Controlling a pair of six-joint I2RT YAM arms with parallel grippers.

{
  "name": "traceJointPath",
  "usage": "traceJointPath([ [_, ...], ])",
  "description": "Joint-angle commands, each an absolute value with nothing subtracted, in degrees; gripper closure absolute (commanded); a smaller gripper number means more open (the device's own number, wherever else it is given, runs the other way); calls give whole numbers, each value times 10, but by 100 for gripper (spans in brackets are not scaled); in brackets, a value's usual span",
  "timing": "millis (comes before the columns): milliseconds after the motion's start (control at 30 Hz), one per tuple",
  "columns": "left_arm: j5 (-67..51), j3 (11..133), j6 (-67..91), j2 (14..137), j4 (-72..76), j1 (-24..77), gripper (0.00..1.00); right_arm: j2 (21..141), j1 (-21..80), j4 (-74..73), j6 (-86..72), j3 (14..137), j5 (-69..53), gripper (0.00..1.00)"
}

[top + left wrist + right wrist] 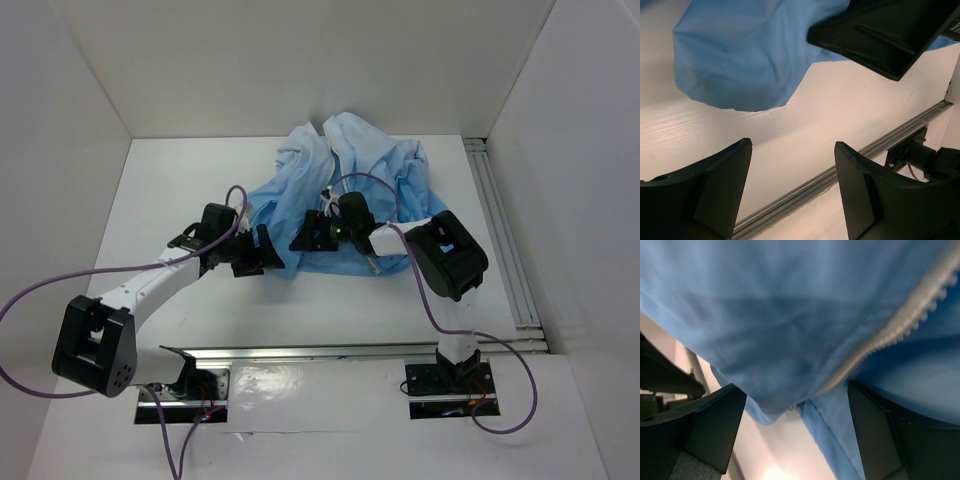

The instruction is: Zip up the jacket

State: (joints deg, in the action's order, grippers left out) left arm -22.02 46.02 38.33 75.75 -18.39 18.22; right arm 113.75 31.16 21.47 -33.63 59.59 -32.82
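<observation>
Overhead, jacket: the jacket [350, 170] lies bunched on the tabletop [170, 200], mostly beyond both my jaws, its near hem reaching them.
Overhead, jaws: my left jaws and right jaws face each other at that hem, close together.
Left wrist, left jaws: released and spread wide, with only bare tabletop between them.
Left wrist, jacket: a rounded fold lies ahead and to the left, apart from my left jaws; part of my right jaws crosses ahead to the right.
Right wrist, right jaws: released and wide apart; cloth hangs between them, unpinched.
Right wrist, zipper strip: the zipper strip [890, 335] runs from ahead-right down towards the gap; I cannot make out a slider.
Risk: closing now may catch loose cloth instead of the strip.
Risk: my jaws are so near each other that they could collide.
Risk: with the hem unheld, any pull would come away empty.
</observation>
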Motion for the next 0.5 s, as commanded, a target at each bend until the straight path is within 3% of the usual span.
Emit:
traceJointPath([
  [0,-213,452,397,722,-153,185,20,1155,324,287,-326,616,-319,11],
  [267,-207,446,397,696,-142,185,20,1125,343,468,-321,545,-319,16],
  [367,-202,446,397,691,-142,185,20,1119,349,480,-326,538,-308,29],
  [467,-202,446,397,691,-148,185,20,1087,355,452,-326,524,-283,36],
])
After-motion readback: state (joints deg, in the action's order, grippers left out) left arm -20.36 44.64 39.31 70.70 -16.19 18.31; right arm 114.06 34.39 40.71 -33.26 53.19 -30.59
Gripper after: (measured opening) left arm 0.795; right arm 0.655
